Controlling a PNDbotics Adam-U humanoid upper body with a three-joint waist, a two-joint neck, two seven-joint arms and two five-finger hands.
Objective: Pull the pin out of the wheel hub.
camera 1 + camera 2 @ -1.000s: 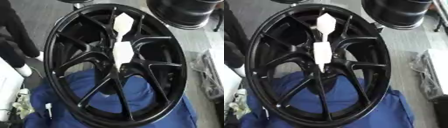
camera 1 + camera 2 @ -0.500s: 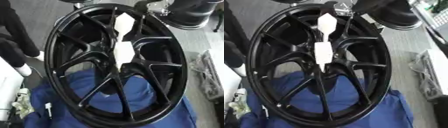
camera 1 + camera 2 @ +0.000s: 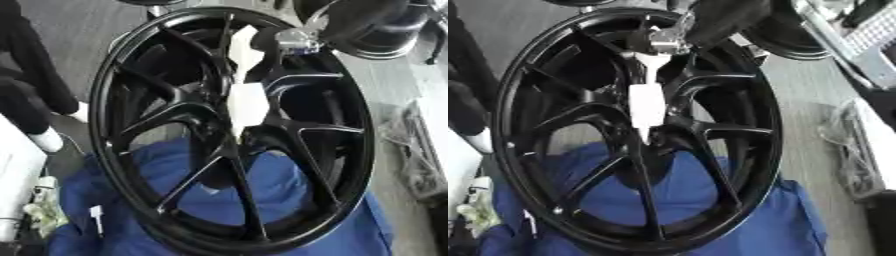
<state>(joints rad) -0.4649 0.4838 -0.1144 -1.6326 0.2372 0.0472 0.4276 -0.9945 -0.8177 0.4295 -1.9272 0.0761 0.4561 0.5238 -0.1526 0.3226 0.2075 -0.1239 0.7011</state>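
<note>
Pin (image 3: 647, 102): white, sticking out of the middle of the black wheel (image 3: 737, 90), roughly centre of the scene; wide block at the hub, thinner neck and flared head on the far end.
Long axis: runs near-to-far, head pointing to the far side, very slightly tilted.
Right hand (image 3: 667, 42): comes in from the far right on a black arm, silver parts sitting right at the far head of the pin, touching or just about.
Hand state: honestly can't tell, fingers too blurred to say curled or straight.
Left hand: not showing anywhere, so right one is clearly the nearer.
Key relation: pin lies just on the near side of the hand, head end first, so looks like the grab goes on the head and the pull follows the long axis away from the hub.
Wheel: lying flat, face up, on a blue cloth (image 3: 289, 200).
Progress guess: reach about done, pin not out yet.
Watch out: pulling sideways could jam it.
</note>
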